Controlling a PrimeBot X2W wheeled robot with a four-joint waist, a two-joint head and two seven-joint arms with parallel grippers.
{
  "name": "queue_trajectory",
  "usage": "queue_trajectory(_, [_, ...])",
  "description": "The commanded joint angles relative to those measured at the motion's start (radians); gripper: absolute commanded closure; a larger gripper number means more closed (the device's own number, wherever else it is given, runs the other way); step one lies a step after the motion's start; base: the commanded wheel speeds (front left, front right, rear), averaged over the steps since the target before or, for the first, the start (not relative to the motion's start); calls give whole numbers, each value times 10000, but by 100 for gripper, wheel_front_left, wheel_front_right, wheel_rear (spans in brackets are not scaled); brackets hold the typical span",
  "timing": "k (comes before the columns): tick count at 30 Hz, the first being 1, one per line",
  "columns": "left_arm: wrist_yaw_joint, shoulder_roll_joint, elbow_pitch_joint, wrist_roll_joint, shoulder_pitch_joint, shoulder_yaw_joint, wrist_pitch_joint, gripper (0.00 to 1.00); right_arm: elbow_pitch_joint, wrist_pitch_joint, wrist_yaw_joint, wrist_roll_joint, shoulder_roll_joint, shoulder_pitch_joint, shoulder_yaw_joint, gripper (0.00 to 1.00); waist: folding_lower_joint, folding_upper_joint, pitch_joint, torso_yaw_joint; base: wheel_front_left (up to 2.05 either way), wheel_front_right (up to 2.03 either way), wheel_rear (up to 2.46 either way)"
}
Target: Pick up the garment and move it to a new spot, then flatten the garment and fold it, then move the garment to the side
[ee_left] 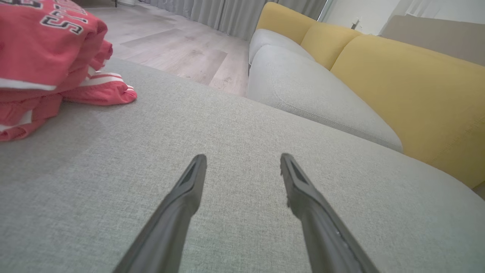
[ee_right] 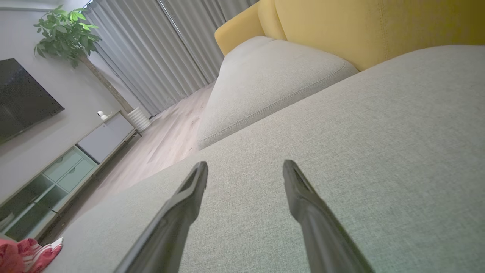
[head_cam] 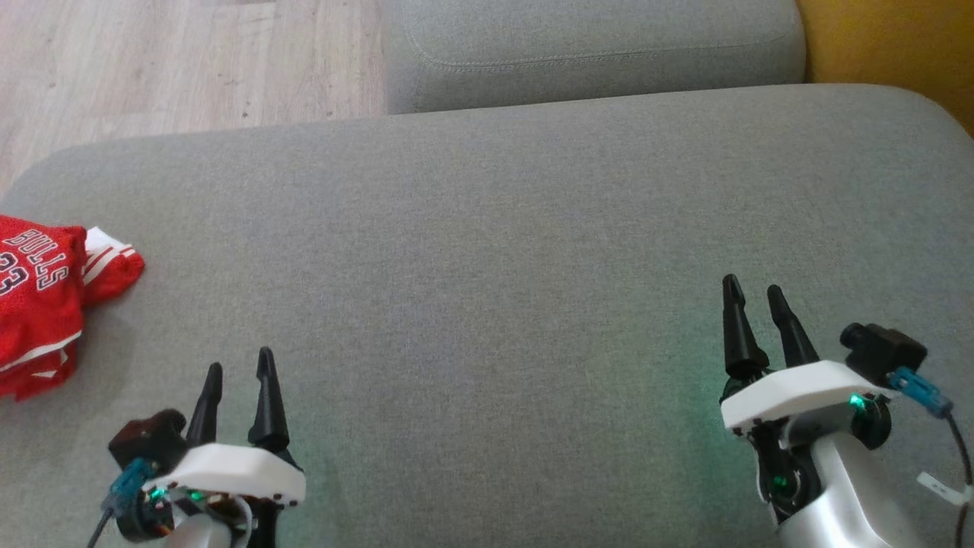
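The garment (head_cam: 42, 304) is a red jersey with white trim and lettering, lying bunched and folded over at the far left edge of the grey sofa seat (head_cam: 487, 251). It also fills the upper left of the left wrist view as a red garment (ee_left: 45, 57), and a corner of the garment (ee_right: 26, 258) shows at the bottom left of the right wrist view. My left gripper (head_cam: 237, 371) hovers open at the lower left, to the right of the jersey and apart from it, nothing between its fingers. My right gripper (head_cam: 753, 289) stands open at the lower right over bare cushion.
A second grey cushion (head_cam: 593, 53) lies behind the seat, with a yellow sofa back (ee_left: 409, 94) to its right. Wooden floor (head_cam: 183, 61) runs beyond the seat's far left edge. A TV cabinet (ee_right: 64, 170) and a potted plant (ee_right: 66, 32) stand across the room.
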Motion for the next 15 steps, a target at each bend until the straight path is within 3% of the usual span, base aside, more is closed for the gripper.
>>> queue_trajectory(1, [101, 255, -224, 419, -619, 99, -163, 0, -252, -206, 55, -476, -22, -580, 213, 0, -1, 0, -18, -5, 0, 0, 0])
queue_trajectory(15, [411, 274, -141, 1789, -470, 111, -545, 0, -158, -590, 63, -2103, -23, -460, 223, 0, -1, 0, -81, -161, 0, 0, 0])
